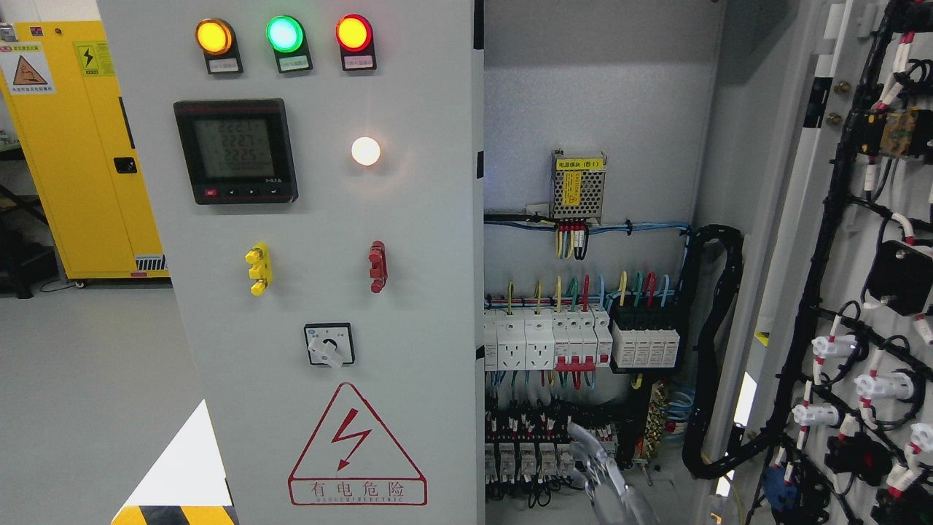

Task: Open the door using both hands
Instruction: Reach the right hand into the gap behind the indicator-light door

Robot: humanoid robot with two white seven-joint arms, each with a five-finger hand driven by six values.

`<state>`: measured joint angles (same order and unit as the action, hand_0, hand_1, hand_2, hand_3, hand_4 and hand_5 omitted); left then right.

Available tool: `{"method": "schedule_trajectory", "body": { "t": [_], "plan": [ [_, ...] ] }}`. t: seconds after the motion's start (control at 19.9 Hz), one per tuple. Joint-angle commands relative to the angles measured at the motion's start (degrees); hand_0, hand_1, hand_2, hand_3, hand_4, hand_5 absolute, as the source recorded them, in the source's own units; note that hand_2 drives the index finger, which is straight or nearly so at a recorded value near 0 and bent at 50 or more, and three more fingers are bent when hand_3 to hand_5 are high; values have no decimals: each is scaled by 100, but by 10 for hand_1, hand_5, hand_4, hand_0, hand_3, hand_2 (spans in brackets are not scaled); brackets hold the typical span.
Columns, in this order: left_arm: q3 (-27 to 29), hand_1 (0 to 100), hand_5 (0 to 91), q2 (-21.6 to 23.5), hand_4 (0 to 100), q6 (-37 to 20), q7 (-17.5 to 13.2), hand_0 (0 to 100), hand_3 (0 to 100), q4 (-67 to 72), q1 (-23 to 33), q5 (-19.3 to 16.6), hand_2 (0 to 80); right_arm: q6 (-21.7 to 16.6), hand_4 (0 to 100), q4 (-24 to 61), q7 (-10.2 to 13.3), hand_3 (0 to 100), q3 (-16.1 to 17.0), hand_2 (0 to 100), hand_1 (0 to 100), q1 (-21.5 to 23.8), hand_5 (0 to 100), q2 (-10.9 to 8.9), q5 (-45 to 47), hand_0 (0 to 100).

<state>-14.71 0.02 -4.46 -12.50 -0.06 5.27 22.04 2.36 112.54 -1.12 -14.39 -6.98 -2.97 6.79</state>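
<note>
Door (824, 292) swung open right of blurred fingers (609, 474); breakers (547, 339) above them. Finger state: cannot tell.

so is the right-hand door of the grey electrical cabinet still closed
No, the right-hand door of the grey electrical cabinet is swung wide open, showing its wired inner face and the white breakers inside.
</note>
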Motion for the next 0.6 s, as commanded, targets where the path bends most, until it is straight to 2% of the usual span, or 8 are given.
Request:
{"method": "schedule_trajectory", "body": {
  "t": [0.0,0.1,0.25,0.4,0.55],
  "plan": [
    [4,107,0,68,0,6,2,297,0,-117,1,2,0,98,0,-399,-20,0,165,0,65,-936,0,236,16,215],
    [4,107,0,59,0,6,-7,298,0,-125,1,2,0,133,0,-460,-38,0,165,0,65,-1042,0,341,16,215],
    [4,107,0,59,0,-3,-7,298,0,-126,1,2,0,405,0,-653,-47,0,165,0,66,-1261,0,508,16,215],
    [4,107,0,59,0,-3,2,298,0,-126,1,2,0,519,0,-890,-55,0,156,0,66,-1499,0,578,16,215],
    [4,107,0,68,0,-3,2,298,0,-126,1,2,0,783,0,-1216,-73,0,173,0,66,-1824,0,789,24,215]
  ]
}}
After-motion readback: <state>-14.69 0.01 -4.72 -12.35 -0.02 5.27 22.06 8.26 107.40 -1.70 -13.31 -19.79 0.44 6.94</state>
